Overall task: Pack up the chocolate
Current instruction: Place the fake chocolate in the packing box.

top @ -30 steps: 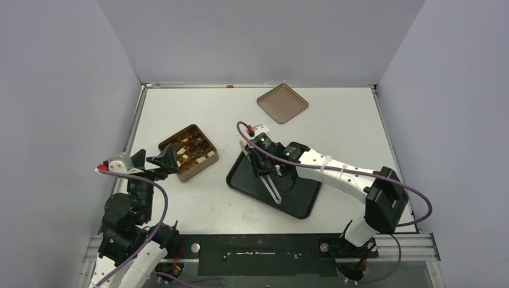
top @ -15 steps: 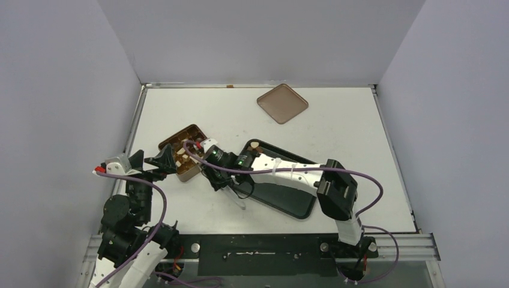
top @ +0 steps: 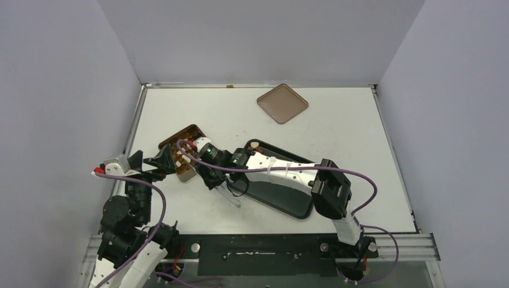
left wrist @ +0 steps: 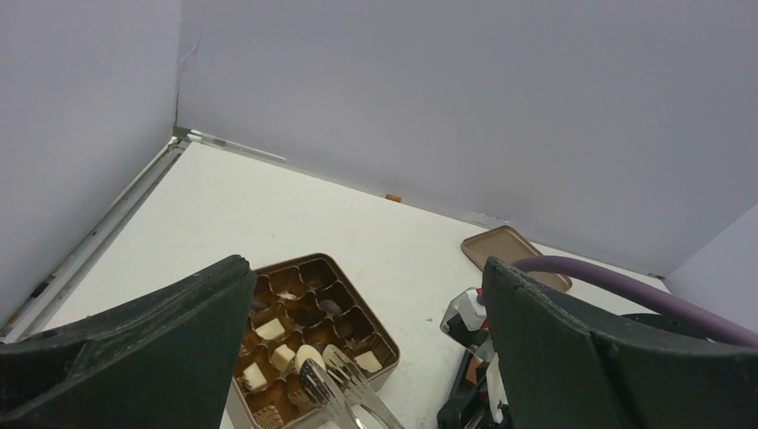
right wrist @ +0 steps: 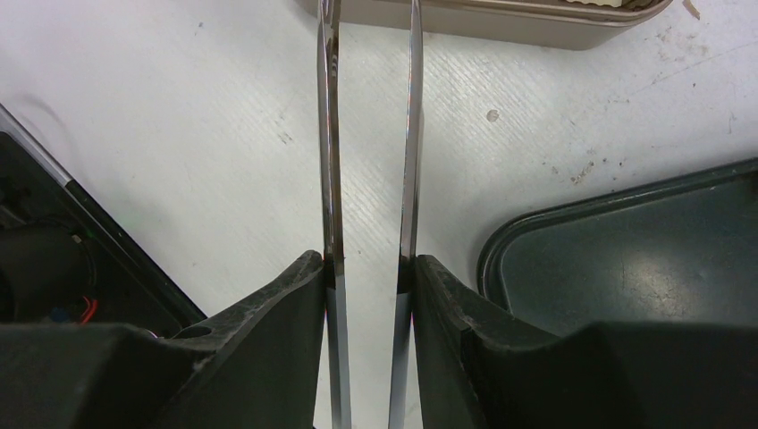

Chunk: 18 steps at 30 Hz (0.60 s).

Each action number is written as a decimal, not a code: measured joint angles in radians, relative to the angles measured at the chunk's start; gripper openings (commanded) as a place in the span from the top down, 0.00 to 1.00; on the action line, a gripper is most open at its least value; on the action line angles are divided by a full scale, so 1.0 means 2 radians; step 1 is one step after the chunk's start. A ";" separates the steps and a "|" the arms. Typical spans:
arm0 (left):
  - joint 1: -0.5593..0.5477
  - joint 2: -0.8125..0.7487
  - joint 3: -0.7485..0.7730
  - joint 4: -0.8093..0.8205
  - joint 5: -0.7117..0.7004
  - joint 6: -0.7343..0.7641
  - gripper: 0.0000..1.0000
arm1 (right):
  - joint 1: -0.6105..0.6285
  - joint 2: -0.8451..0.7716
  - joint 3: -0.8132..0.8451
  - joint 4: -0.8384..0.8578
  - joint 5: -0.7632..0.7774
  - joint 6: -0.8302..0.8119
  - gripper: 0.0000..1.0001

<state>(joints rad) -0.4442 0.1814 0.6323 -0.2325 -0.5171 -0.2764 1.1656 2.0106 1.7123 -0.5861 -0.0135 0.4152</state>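
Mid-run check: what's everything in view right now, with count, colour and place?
tin: one, gold-brown, open, left of table.
chocolate: several cream and dark pieces in the tin; one cream piece on the tray's far corner.
tray: one, black, right of the tin.
lid: one, brown, far side of table.
tongs: one, metal, tips at the tin.
scrap: one, orange-brown, far table edge.
left gripper: open, beside the tin.
right gripper: shut on tongs.

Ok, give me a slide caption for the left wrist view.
Open left gripper frames tongs over the partly filled tin of chocolate.
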 measured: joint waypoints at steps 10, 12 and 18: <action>0.000 0.000 0.000 0.000 0.000 0.000 0.03 | 0.000 0.022 0.013 -0.011 -0.001 -0.004 0.59; 0.000 0.000 0.000 0.000 0.000 0.000 0.03 | 0.000 0.023 0.013 -0.013 -0.001 -0.005 0.58; 0.000 0.000 0.000 0.000 0.000 0.000 0.03 | 0.000 0.023 0.014 -0.015 0.005 -0.006 0.57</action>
<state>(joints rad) -0.4442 0.1814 0.6323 -0.2325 -0.5167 -0.2764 1.1656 2.0571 1.7393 -0.6159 -0.0032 0.4038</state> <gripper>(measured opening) 0.974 0.436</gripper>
